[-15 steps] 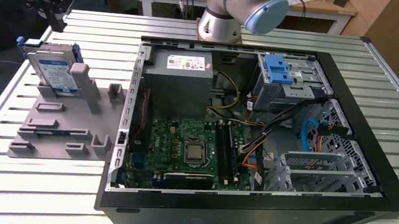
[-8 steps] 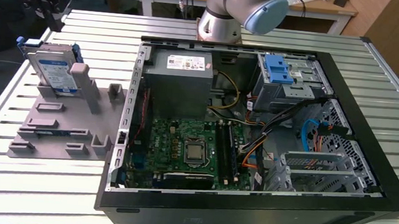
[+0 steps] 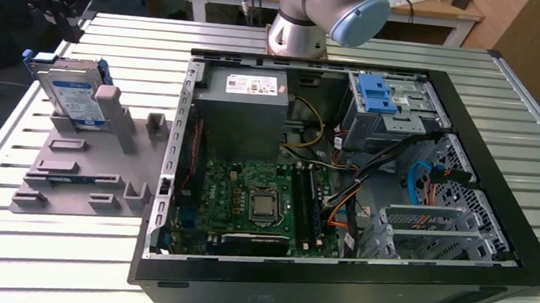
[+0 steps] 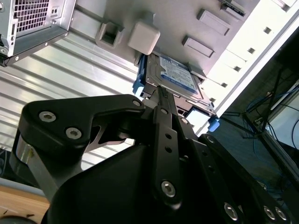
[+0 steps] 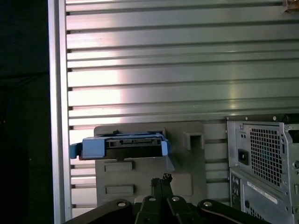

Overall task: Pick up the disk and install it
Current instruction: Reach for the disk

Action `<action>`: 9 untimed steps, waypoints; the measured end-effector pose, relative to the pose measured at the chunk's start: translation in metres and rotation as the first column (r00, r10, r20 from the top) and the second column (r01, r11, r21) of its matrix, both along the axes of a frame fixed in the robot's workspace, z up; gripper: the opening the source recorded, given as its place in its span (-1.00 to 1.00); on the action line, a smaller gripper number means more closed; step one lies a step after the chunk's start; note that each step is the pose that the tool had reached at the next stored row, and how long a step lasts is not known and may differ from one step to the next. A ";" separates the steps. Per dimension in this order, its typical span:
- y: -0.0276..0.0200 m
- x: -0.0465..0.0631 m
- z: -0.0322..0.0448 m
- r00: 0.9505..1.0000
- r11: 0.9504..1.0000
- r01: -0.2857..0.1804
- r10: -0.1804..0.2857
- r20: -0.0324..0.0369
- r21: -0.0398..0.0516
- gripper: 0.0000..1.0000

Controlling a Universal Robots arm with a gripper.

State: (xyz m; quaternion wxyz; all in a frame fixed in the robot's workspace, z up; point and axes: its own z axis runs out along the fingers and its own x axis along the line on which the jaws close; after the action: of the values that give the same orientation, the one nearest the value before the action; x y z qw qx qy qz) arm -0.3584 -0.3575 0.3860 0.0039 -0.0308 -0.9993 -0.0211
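Observation:
The disk [image 3: 70,96] is a silver hard drive with a blue-and-white label and a blue frame. It stands on edge at the far end of the grey holder plate [image 3: 75,172], at the exterior view's left. My gripper [image 3: 71,29] hangs above it, apart from it, with its fingers together and nothing between them. In the second wrist view the fingertips [image 4: 159,93] point at the disk [image 4: 176,74]. In the first wrist view the gripper [image 5: 161,179] is a short way from the disk's blue edge [image 5: 124,147].
An open computer case [image 3: 346,165] lies on the slatted metal table [image 3: 68,259], beside the holder plate. Inside are the motherboard [image 3: 257,201], the power supply [image 3: 245,102], cables and a drive bay with a blue latch [image 3: 378,95]. The case's rear corner [image 5: 266,158] is well away from the gripper.

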 end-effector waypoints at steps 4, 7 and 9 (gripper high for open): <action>0.0003 -0.003 -0.0001 1.000 1.000 0.000 0.000 0.000 0.000 -0.79; 0.0006 -0.005 -0.0002 1.000 1.000 0.000 0.000 0.000 0.000 -0.79; 0.0007 -0.006 -0.0003 1.000 1.000 0.000 0.000 0.000 0.000 -0.79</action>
State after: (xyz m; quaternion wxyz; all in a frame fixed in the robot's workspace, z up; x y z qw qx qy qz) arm -0.3643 -0.3569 0.3857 0.0039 -0.0307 -0.9993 -0.0212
